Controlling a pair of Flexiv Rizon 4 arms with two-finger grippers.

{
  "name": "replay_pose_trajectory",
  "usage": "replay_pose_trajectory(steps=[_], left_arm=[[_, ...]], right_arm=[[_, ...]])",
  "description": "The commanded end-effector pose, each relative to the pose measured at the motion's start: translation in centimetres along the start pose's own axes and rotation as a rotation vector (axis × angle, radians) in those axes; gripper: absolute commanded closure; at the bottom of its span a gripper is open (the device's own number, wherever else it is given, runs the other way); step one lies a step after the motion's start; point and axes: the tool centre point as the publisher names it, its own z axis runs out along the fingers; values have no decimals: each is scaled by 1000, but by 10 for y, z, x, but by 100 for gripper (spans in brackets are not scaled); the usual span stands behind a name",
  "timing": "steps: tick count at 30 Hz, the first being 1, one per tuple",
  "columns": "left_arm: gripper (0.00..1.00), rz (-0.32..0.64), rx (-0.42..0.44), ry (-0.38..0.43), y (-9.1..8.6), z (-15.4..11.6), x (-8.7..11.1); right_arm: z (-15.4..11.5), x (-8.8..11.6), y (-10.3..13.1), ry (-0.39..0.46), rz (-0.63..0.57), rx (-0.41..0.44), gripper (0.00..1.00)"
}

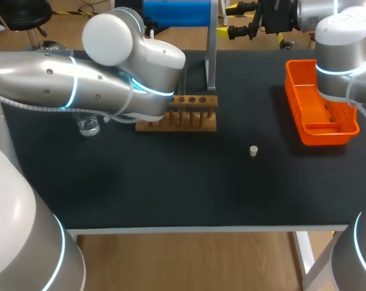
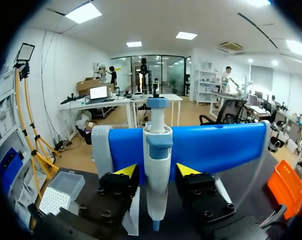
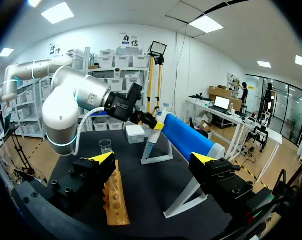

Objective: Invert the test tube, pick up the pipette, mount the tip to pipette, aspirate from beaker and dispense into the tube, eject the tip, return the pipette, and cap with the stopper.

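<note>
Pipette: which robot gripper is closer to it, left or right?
Left. The pipette stands between the fingers of the left gripper. The right gripper is far back across the table, with the pipette well ahead of it.

Pipette [image 2: 157,165] sits between the left gripper's [image 2: 157,172] fingers, stand [image 2: 216,145] right behind it. Tip box [image 2: 61,192] lies off to one side of the gripper, basket [image 2: 286,187] off to the other. Over at the right gripper [image 3: 153,159], the rack [image 3: 116,200] lies just beside one finger, and the beaker [image 3: 105,146] is ahead, beyond the rack.
</note>
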Motion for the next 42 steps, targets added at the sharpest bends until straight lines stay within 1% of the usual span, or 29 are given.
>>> replay_pose_trajectory(steps=[1,8,13,17,21,24,27,30,32,36,37,39,41,42], left_arm=[[0,-2,-2,-3,0,-2,1],[0,0,3,-9,-3,-11,2],[0,0,9,-14,-8,-23,2],[0,10,18,-12,-14,-38,5],[0,25,22,20,-14,-62,10],[0,34,26,58,-12,-83,10],[0,32,35,93,-10,-105,6],[0,48,50,149,-9,-128,4],[0,70,73,212,-9,-145,2],[0,122,88,302,-8,-171,2],[0,141,99,345,-7,-180,3],[0,179,88,388,-5,-189,5],[0,226,93,456,-1,-201,7],[0,234,90,469,1,-204,8]], right_arm=[[-1,-1,1,4,1,5,0],[-1,-1,1,4,1,5,0],[-1,-1,1,4,1,5,0],[-1,-1,1,4,1,5,0],[-1,-1,1,4,1,5,0],[-1,-1,1,4,1,5,0],[-1,-1,1,4,1,5,0],[-1,-1,1,4,1,5,0],[-1,-1,1,4,1,5,0],[-1,-1,1,4,1,5,0],[-1,-1,1,4,1,5,0],[-1,-1,1,4,1,5,0],[-1,-1,1,4,1,5,0],[-1,-1,1,4,1,5,0]])
